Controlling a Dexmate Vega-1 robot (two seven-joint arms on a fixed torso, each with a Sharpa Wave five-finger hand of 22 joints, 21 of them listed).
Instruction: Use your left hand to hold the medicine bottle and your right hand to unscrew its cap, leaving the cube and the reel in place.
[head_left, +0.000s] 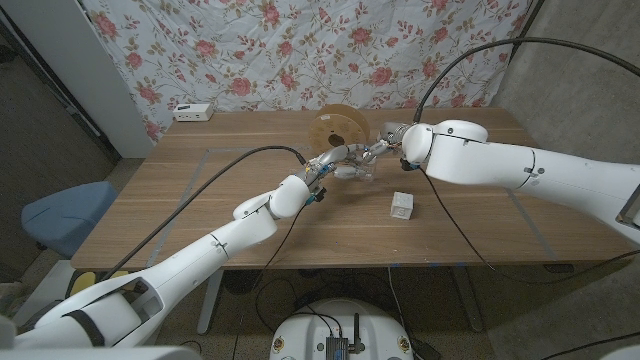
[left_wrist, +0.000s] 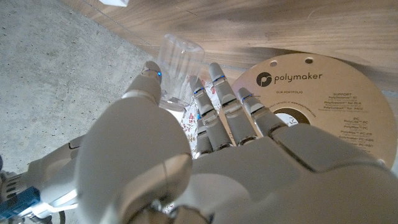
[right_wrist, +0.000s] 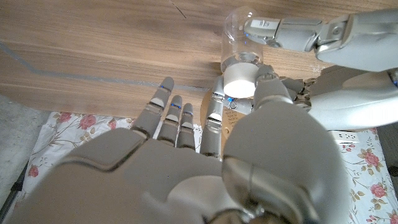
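Note:
The medicine bottle (head_left: 358, 172) is clear with a white cap (right_wrist: 241, 78) and is held just above the table's middle. My left hand (head_left: 335, 163) grips its body from the left; in the left wrist view its fingers (left_wrist: 214, 93) and thumb wrap the clear bottle (left_wrist: 180, 59). From the right, my right hand (head_left: 385, 140) meets it. The right wrist view shows my right hand (right_wrist: 205, 162) part open, its thumb by the cap at the bottle's (right_wrist: 242, 31) mouth. The reel (head_left: 335, 130) stands just behind the hands. The white cube (head_left: 402, 205) lies nearer the front.
A small white box (head_left: 192, 112) sits at the table's far left corner. A floral cloth hangs behind the table. Black cables run along both arms. The reel's labelled face (left_wrist: 311, 99) is close beside my left hand.

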